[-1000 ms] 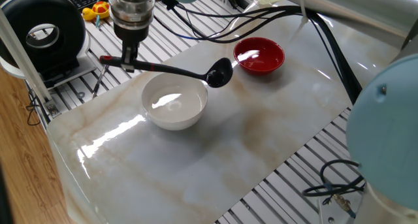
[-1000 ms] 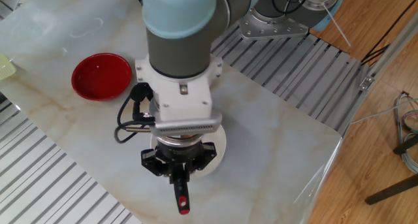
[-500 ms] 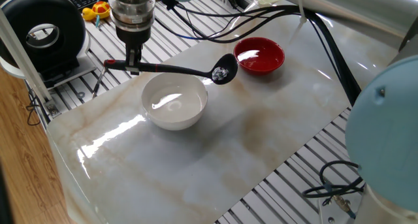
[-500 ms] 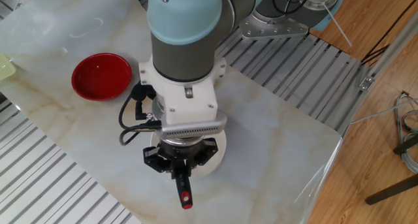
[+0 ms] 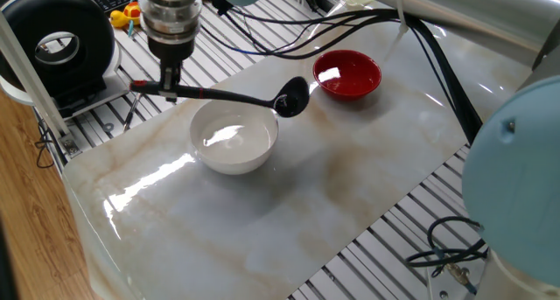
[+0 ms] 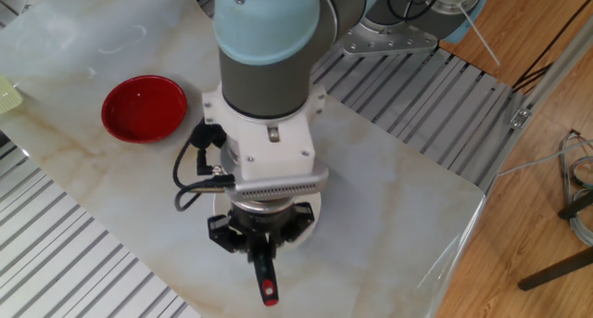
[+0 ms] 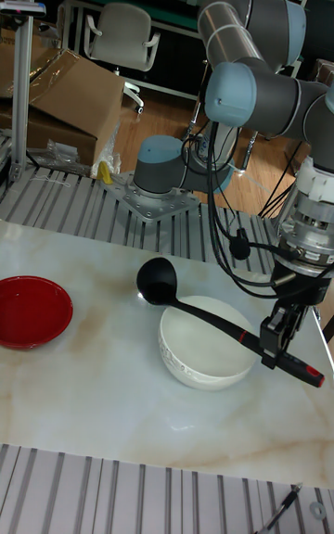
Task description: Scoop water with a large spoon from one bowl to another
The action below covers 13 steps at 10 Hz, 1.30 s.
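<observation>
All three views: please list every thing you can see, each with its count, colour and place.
White bowl: one, white, on the marble table, under the ladle's handle.
Red bowl: one, red, on the table, apart from the white bowl.
Ladle: one, black with a red handle end, held above the table, its scoop between the bowls.
Cardboard box: one, brown, on the floor behind.
Office chair: one, grey, behind.
Gripper: one, dark, shut on the ladle's handle.

A black ladle (image 5: 292,98) with a red-tipped handle, a glossy red bowl (image 5: 348,74), a patterned white bowl (image 5: 234,136).
</observation>
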### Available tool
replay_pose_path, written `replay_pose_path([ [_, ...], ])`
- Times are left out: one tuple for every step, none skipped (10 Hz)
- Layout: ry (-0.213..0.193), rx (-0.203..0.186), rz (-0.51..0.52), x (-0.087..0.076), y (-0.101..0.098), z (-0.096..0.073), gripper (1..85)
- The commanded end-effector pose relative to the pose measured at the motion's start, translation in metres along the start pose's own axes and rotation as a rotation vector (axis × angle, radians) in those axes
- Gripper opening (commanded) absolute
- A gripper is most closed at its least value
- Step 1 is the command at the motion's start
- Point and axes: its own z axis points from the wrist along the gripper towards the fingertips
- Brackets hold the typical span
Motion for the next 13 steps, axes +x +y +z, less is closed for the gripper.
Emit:
replay_pose_path([
  [-0.048,-0.011,0.030,-0.021,0.009,0.002,1.3],
  [-0.052,-0.005,0.036,-0.023,0.010,0.003,1.3],
  [-0.050,-0.001,0.038,-0.022,0.009,0.003,1.3],
  [-0.043,-0.001,0.038,-0.021,0.009,0.003,1.3],
  [-0.049,-0.011,0.041,-0.022,0.011,0.003,1.3],
  [-0.067,-0.018,0.055,-0.027,0.013,0.003,1.3],
  [-0.088,-0.015,0.073,-0.032,0.012,0.002,1.3],
  [-0.096,-0.010,0.081,-0.035,0.010,0.002,1.3],
  [-0.100,-0.007,0.084,-0.035,0.009,0.002,1.3],
  [-0.102,-0.005,0.088,-0.036,0.009,0.002,1.3],
  [-0.104,-0.003,0.088,-0.036,0.008,0.002,1.3],
  [-0.101,0.002,0.087,-0.036,0.007,0.002,1.3],
  [-0.107,0.001,0.091,-0.038,0.008,0.002,1.3],
])
